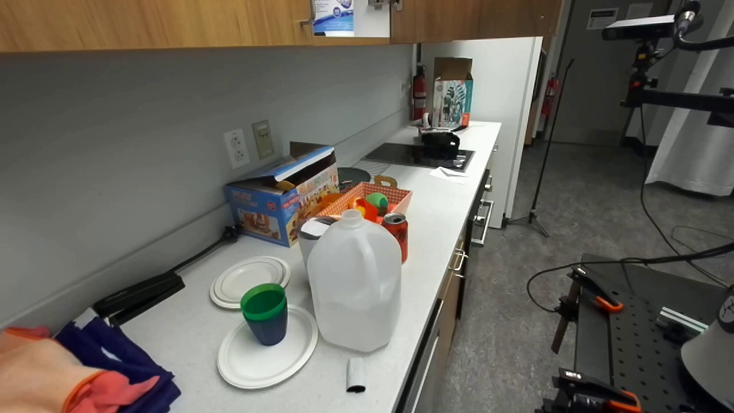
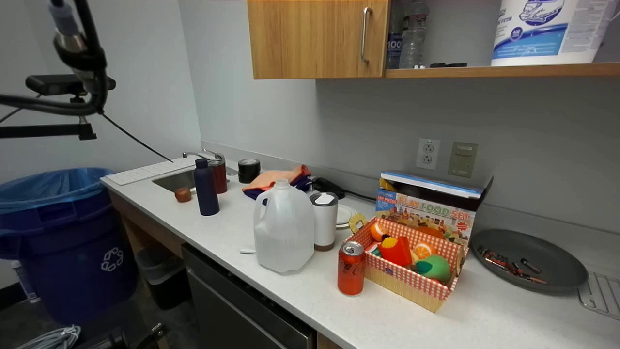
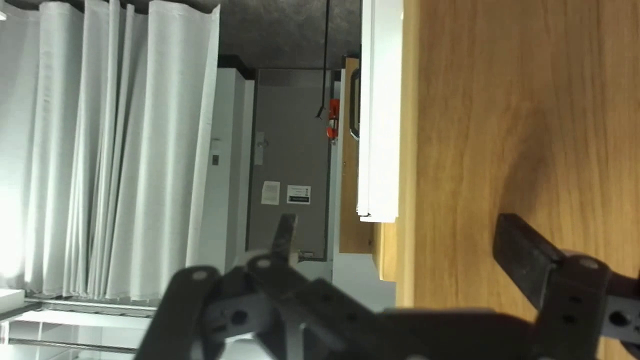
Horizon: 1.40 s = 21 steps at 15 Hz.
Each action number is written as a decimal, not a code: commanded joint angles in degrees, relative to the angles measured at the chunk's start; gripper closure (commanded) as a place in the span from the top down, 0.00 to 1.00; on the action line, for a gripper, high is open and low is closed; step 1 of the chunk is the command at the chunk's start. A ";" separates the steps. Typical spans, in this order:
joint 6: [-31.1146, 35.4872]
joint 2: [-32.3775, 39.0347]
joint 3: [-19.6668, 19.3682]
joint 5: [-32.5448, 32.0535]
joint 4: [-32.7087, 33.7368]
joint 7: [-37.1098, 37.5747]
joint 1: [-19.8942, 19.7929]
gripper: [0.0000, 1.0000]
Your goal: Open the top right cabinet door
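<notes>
1. apparently, the main part of the task is done: the top right cabinet door (image 1: 476, 20) stands swung out into the room, as an exterior view shows, and a metal hinge (image 1: 378, 3) is visible at its root.
2. because of this, the compartment (image 2: 465, 29) is uncovered. in both exterior views one sees inside it a white-and-blue bucket (image 2: 547, 34), and in an exterior view also a clear bottle (image 2: 412, 46).
3. the neighbouring door (image 2: 315, 39), with its silver handle (image 2: 365, 35), is closed, and i suppose it should remain so.
4. what is left, in my judgement, is small: perhaps to push the top right cabinet door a little wider, then to take the arm away without dragging it back. whether it is at its full swing, i cannot tell.
5. about the pose: the gripper (image 3: 398, 218) shows only in the wrist view. the room appears upside down there, so i judge that the gripper is rolled over. it points toward a far grey door (image 3: 295, 155).
6. its fingers (image 3: 525, 255) are wide apart and have hold of nothing. in the wrist view, one finger is before the wooden face, the other is past the free edge. if the wood is touched, i cannot tell.
7. of the arm, an exterior view shows only a pale piece, probably the arm base (image 1: 711, 364).
</notes>
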 commanded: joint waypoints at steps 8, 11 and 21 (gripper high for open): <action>-1.54 0.07 -1.23 -0.69 0.66 1.40 1.82 1.00; -3.31 3.19 -1.16 -2.11 3.35 3.72 0.81 1.00; -16.04 6.92 -2.45 -8.72 7.07 15.59 1.15 1.00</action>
